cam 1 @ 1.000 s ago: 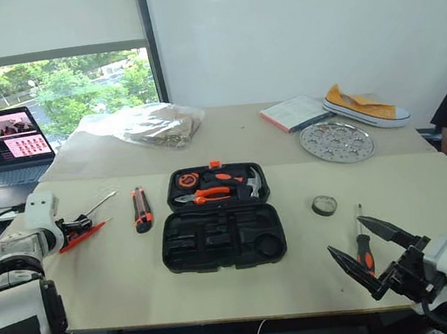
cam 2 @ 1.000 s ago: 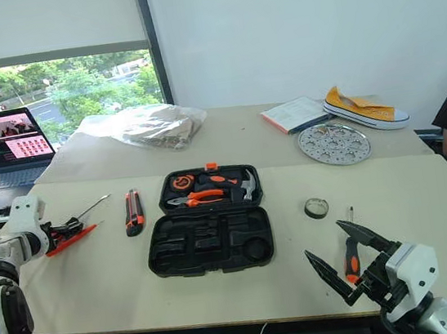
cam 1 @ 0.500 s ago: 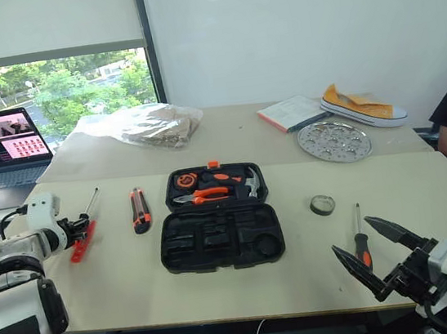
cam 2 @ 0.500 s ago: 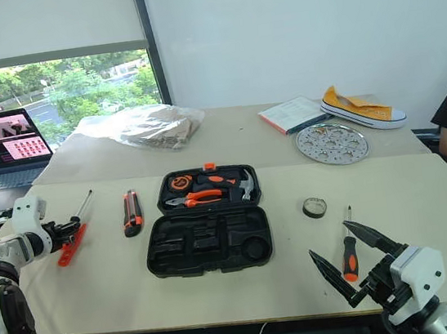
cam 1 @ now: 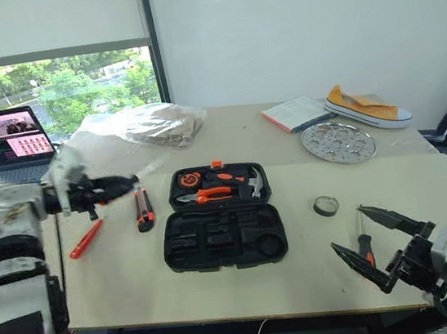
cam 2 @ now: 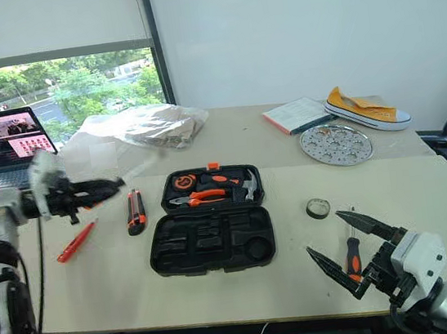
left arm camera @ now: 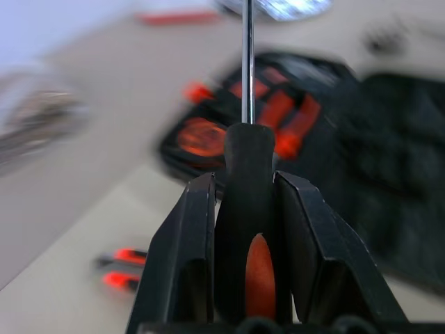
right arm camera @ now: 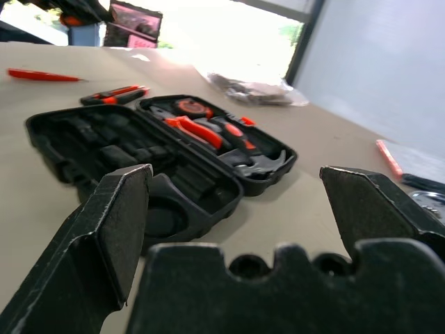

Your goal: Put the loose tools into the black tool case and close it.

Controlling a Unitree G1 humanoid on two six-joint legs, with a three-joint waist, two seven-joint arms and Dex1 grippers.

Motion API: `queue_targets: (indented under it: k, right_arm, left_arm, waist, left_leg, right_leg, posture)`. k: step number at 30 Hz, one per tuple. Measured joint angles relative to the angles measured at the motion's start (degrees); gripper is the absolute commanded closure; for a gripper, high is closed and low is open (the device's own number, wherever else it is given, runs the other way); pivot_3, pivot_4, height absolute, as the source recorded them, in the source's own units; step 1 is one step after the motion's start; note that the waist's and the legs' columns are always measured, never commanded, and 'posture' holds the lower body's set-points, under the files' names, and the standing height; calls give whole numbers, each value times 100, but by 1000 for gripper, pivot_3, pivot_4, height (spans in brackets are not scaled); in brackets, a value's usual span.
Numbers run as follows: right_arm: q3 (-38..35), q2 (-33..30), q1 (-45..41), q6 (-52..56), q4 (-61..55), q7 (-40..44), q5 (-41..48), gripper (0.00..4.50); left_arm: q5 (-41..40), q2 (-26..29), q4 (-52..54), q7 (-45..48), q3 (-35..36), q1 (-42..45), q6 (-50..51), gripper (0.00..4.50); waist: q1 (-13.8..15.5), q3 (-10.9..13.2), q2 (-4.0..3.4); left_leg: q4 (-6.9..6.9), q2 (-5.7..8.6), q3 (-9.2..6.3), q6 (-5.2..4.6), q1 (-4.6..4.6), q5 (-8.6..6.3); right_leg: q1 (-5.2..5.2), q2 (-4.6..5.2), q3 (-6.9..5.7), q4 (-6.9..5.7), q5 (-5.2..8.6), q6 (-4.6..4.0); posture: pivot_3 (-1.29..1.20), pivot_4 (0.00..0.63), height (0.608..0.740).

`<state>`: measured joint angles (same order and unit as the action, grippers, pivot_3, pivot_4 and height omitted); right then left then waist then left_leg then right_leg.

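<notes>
Screwdriver (left arm camera: 247, 209) with a black-and-orange handle sits clamped between the two black fingers of the left gripper (left arm camera: 245, 229), its steel shaft pointing toward the black tool case (cam 1: 223, 236); the head views show this gripper raised above the table (cam 1: 304, 280), left of the case. A second, all-orange screwdriver (cam 1: 85, 239) lies flat on the table below that arm, and the black-orange utility knife (cam 1: 141, 210) lies just left of the case's upper half. The case lies open in the middle of the table, pliers (cam 1: 203, 195) and a small hammer (cam 1: 252, 181) seated in its far half, the near half showing bare moulded slots. To the right, the small black tape roll (cam 1: 324, 205) rests on the table, with a third screwdriver (cam 1: 365, 244) nearer the front edge. The right gripper (cam 1: 378, 241) hovers by that screwdriver, its fingers spread wide and holding nothing.
</notes>
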<state>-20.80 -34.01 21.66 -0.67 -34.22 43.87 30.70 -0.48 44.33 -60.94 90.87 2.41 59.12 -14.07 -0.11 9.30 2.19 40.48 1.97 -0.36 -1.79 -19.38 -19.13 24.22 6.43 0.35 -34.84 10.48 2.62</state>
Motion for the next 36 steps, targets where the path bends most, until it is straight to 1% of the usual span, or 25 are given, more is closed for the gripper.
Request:
queue_targets:
  k: [3, 5, 9, 13, 17, 23, 30, 36]
  right_arm:
    - [133, -293, -363, 268, 109, 239, 179, 0]
    - [235, -410, -591, 436, 101, 308, 254, 0]
    - [328, -575, -843, 720, 120, 382, 351, 0]
    - [430, -584, -1119, 811, 235, 427, 338, 0]
    - [430, -519, -1059, 827, 231, 390, 315, 0]
    - [475, -326, -871, 827, 155, 258, 195, 0]
    - [497, -186, -687, 827, 27, 159, 95, 0]
    - [496, -119, -600, 826, -40, 108, 93, 0]
  left_arm:
    - [394, -539, 29, -154, -563, 38, -300, 3644]
    - [592, -761, 28, -276, -845, 97, -466, 3644]
    - [718, -940, 7, -477, -1040, 291, -449, 3644]
    - [731, -1330, 30, -639, -1210, 436, -263, 3644]
    - [812, -1447, 26, -864, -1293, 438, -163, 3644]
    - [836, -1687, 164, -874, -1434, 426, 129, 3644]
    - [974, -1799, 263, -1050, -1632, 350, 267, 3644]
    - [1101, -1769, 324, -1157, -1749, 353, 266, 3644]
  waist:
    - [-15, 1, 1]
    - [-37, 2, 3]
    - [-52, 2, 3]
    - [-16, 2, 2]
    - [-6, 2, 2]
    - [8, 2, 2]
    - [14, 2, 2]
    - [15, 2, 1]
  left_leg:
    - [38, -3, 7, -21, -14, -12]
    - [49, -3, 5, -23, -35, -13]
    - [52, -1, 1, -30, -49, -17]
    - [58, 4, 0, -37, -59, -21]
    - [58, 4, -1, -39, -74, -22]
    - [62, 6, 0, -40, -84, -22]
    - [65, 7, 0, -40, -83, -22]
    - [72, 7, 0, -41, -81, -23]
  right_leg:
    - [3, -2, 8, -5, -1, 2]
    - [14, -2, 8, -3, -6, 9]
    - [22, -2, 6, 0, -7, 13]
    - [24, 2, 7, 10, -8, 24]
    - [38, 2, 5, 13, -10, 26]
    - [42, 2, 5, 21, -12, 31]
    - [42, 2, 7, 21, -13, 32]
    - [40, 1, 9, 15, -13, 32]
  posture:
    - [0, 150, 740]
    - [0, 150, 740]
    - [0, 150, 740]
    - [0, 150, 740]
    - [0, 150, 740]
    - [0, 150, 740]
    - [0, 150, 740]
    - [0, 150, 740]
